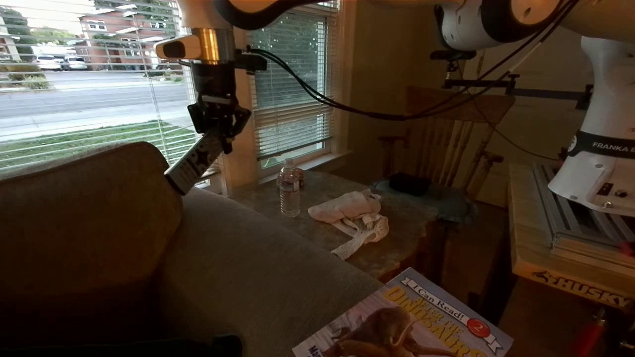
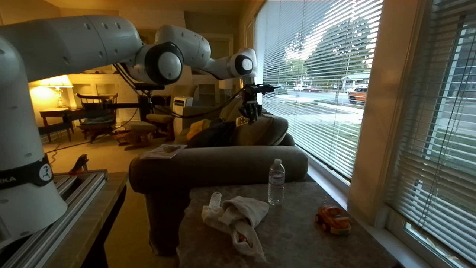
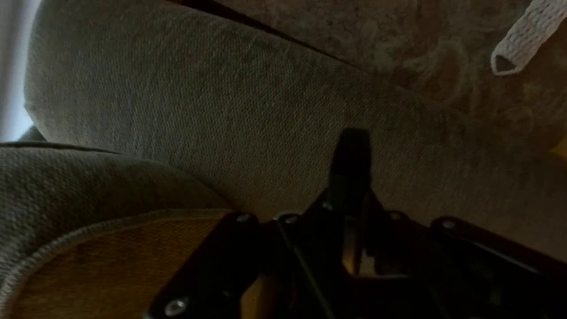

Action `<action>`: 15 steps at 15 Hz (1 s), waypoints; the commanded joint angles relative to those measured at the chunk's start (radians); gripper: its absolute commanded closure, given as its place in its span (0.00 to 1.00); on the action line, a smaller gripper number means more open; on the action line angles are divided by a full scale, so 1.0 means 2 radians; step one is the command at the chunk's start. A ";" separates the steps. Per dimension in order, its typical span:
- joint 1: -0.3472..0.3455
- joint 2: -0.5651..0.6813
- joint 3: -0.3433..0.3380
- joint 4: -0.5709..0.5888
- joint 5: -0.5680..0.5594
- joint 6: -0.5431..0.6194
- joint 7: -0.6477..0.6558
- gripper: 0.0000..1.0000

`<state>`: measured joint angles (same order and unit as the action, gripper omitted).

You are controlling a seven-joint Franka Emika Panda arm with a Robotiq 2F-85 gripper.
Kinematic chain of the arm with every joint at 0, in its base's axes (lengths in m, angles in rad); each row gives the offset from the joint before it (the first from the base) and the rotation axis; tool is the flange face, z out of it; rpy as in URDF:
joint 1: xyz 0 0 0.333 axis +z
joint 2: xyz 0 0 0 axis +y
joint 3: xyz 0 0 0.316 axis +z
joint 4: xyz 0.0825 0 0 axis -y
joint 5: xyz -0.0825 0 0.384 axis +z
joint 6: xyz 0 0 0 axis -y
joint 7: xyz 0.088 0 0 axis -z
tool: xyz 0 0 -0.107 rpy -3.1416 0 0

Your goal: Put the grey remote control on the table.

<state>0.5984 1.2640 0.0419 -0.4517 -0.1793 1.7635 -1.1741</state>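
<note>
Remote [image 1: 191, 168] is in my gripper [image 1: 222, 139], its upper end pinched between the 2 fingers [image 1: 228, 144], which are clamped on it. Past the fingertips the rest of its length sticks out, tilted, with dark marks on its pale grey face. In an exterior view it slants down to the left, and its low end overlaps the corner of the back cushion [image 1: 94, 213]; I cannot tell whether they touch. In an exterior view only a short pale piece of the remote [image 2: 242, 121] shows, just left of the fingers. My wrist view is so dark that I make out the fingertips against the sofa arm [image 3: 177, 84] but cannot pick out the remote. I hold it raised on the cushion side of that arm; the table [image 2: 297, 234] lies on the opposite side, well apart from the remote, carrying 1 clear water bottle [image 2: 276, 186], a crumpled white cloth [image 2: 250, 209] and an orange toy car [image 2: 333, 221]. A dinosaur book [image 1: 412, 317] rests on that same arm, at the end away from the window [image 2: 316, 93].
</note>
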 commanded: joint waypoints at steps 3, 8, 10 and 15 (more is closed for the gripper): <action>-0.001 0.009 0.003 0.013 -0.003 -0.006 0.003 0.85; 0.000 0.009 -0.001 0.019 -0.005 -0.008 0.017 0.96; -0.003 -0.006 -0.004 0.005 0.000 0.006 0.064 0.96; 0.007 -0.027 0.010 -0.006 0.015 0.008 0.210 0.96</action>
<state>0.5924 1.2426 0.0511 -0.4507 -0.1724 1.7796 -0.9099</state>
